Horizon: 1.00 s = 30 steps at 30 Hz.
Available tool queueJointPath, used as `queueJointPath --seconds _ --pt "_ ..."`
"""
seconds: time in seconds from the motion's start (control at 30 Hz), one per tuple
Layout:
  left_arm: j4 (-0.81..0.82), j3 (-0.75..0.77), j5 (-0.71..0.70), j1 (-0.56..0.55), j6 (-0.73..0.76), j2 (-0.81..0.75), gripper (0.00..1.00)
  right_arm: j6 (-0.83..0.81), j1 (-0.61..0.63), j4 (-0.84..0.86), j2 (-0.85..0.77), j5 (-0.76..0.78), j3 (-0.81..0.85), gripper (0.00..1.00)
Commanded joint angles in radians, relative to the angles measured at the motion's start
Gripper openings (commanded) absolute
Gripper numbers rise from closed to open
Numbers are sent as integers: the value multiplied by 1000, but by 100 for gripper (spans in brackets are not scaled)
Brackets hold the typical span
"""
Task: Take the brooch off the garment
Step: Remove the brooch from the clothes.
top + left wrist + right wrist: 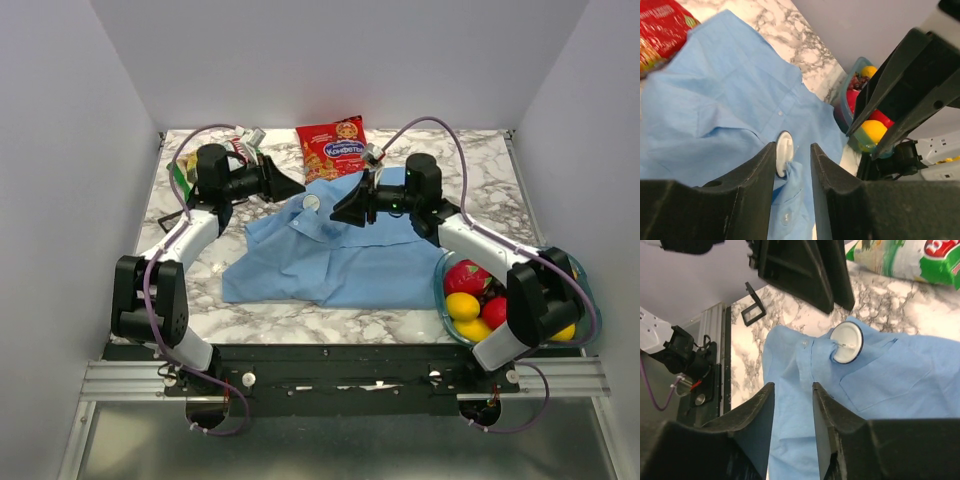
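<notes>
Left wrist view: the left gripper [792, 146] has its 2 fingers apart, clamping nothing; the brooch [785, 151], a small round disc showing white, sits just past the tips against 1 finger, pinned to a raised fold of the blue garment [715, 90]; the right gripper [793, 385], likewise parted and empty, has the brooch ahead and to its right. The step looks like the approach; next, 1 gripper should close on the disc while the other holds the cloth.

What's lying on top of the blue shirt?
A round brooch, white face up, lies on the shirt near a button. Its underside and anything beneath the fabric are covered.
</notes>
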Motion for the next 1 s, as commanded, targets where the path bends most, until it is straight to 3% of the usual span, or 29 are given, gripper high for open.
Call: queueJointPath --seconds 0.0,0.17,0.47,0.6,0.7,0.97 --pt "-70 117 69 32 142 17 43 58 4 -39 71 60 46 45" --pt "-285 228 146 43 270 123 44 52 3 -47 166 56 118 48" --pt "-414 297 178 43 328 214 42 109 0 -8 266 33 221 49" --pt "-408 308 236 44 278 238 42 88 0 -30 266 30 226 49" --pt "-281 270 268 44 140 243 42 89 -2 -31 261 28 215 49" --pt "261 154 284 60 -304 264 43 85 -2 -42 255 34 209 49"
